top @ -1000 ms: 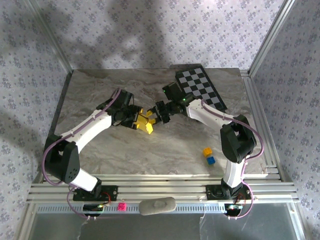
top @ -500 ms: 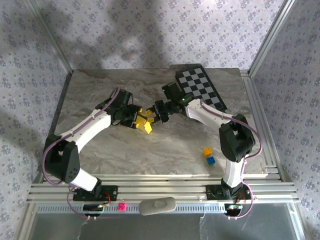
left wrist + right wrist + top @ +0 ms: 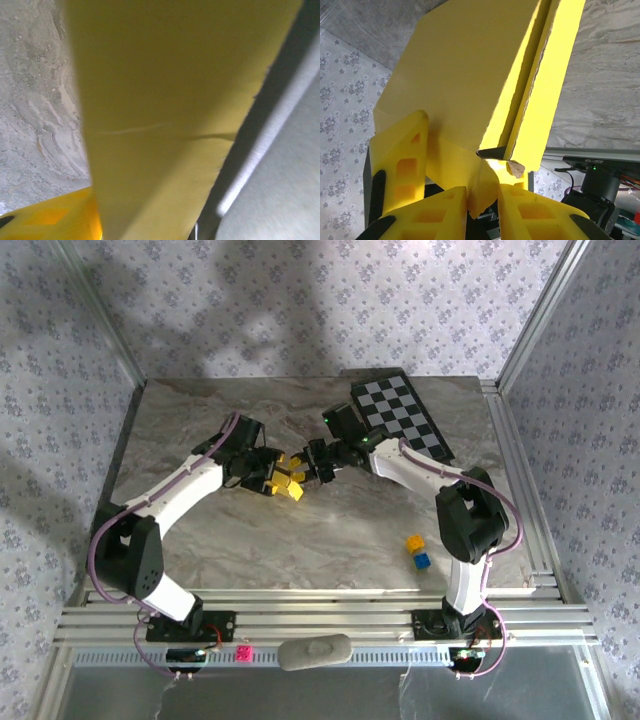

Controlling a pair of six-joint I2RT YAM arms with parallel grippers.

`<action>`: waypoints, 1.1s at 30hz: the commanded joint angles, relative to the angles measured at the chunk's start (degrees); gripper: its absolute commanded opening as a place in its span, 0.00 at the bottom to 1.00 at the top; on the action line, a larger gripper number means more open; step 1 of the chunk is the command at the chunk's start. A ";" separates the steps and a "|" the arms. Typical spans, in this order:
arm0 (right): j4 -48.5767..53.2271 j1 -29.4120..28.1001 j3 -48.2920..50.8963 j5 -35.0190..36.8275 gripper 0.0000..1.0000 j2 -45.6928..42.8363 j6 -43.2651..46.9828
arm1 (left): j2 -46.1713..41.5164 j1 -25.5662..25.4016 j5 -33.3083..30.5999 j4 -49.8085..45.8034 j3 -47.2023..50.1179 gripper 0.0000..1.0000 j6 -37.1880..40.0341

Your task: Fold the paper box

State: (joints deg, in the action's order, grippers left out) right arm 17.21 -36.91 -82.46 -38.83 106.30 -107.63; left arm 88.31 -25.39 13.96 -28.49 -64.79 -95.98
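Past the paper box [image 3: 288,478], chequered board [image 3: 400,418]; two cubes [image 3: 414,542] close together.

Bench [image 3: 250,550], about centre: paper box [image 3: 288,478], with left gripper [image 3: 262,472] on its left and right gripper [image 3: 318,462] on its right. Chequered board [image 3: 400,420] in the far right corner. Pair of small cubes [image 3: 417,551] towards the near right corner, one just behind the other.

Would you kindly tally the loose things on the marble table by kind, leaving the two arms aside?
Paper box: 1
Small cubes: 2, the yellow cube and the blue cube
Chequered board: 1
Total: 4
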 commanded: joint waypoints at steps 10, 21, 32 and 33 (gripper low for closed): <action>-0.97 -0.50 -1.44 -0.79 0.21 0.57 -2.31 | 1.19 0.95 2.08 -1.82 -2.70 0.63 0.32; -1.88 -1.50 -1.74 -0.72 0.20 1.30 -3.19 | 2.88 1.54 3.09 -1.31 -3.98 0.62 0.93; 5.30 0.99 -5.70 0.26 0.37 0.98 5.74 | 3.80 1.60 3.44 -2.58 -5.32 0.51 1.13; 7.72 1.43 -6.36 0.76 0.42 0.57 7.94 | 3.88 1.58 3.37 -2.60 -5.55 0.51 1.15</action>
State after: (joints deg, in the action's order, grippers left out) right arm 18.39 -36.86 -85.36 -38.76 107.07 -106.06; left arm 91.37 -23.99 15.94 -28.71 -68.27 -94.11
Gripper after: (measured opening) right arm 0.389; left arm 0.513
